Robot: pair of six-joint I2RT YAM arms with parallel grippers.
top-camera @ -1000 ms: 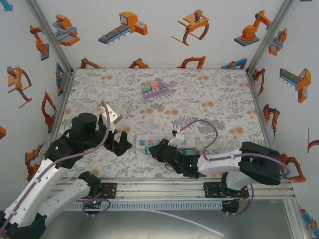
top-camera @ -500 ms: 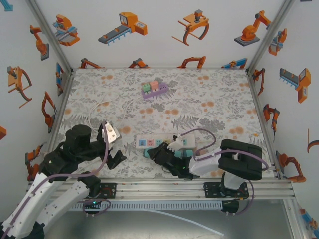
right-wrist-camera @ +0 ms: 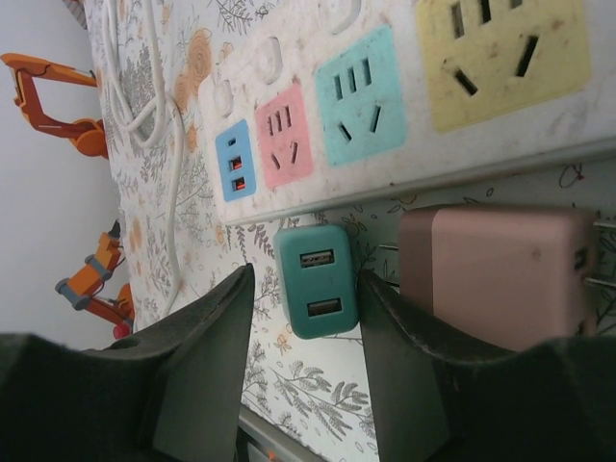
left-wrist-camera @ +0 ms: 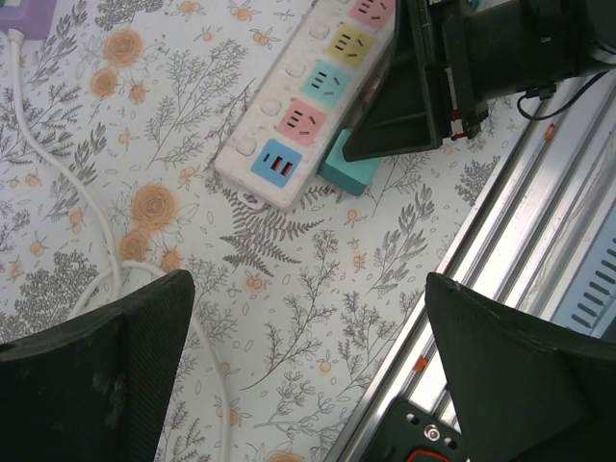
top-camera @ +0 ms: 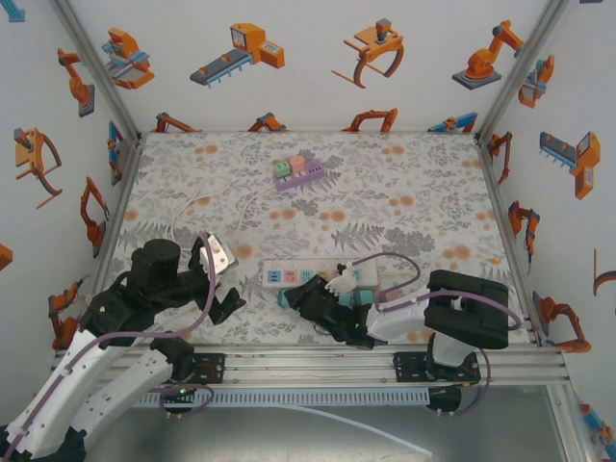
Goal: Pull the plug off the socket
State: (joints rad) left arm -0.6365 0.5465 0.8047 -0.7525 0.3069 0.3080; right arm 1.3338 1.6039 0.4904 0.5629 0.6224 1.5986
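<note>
Straddling the teal plug, the right gripper has its fingers spread to either side of it. One finger looks to be touching the plug and a sliver of desk shows at the other, so it is not pinching. The plug lies flat on the desk against the near edge of the power strip, at about 7 o'clock from the strip's middle in the top view. Every socket in view on the strip is empty, so the pull seems done.

The step in hand is probably the release. It goes best if the gripper lifts straight up with its fingers wide, so it neither drags the plug nor nudges the strip.

A pink adapter sits just beside the plug and crowds the outer finger. The left gripper hangs wide open at the strip's 8 o'clock, near a loose white cable. A purple power strip sits well apart at 12 o'clock, and the metal rail lies close at 6 o'clock.
</note>
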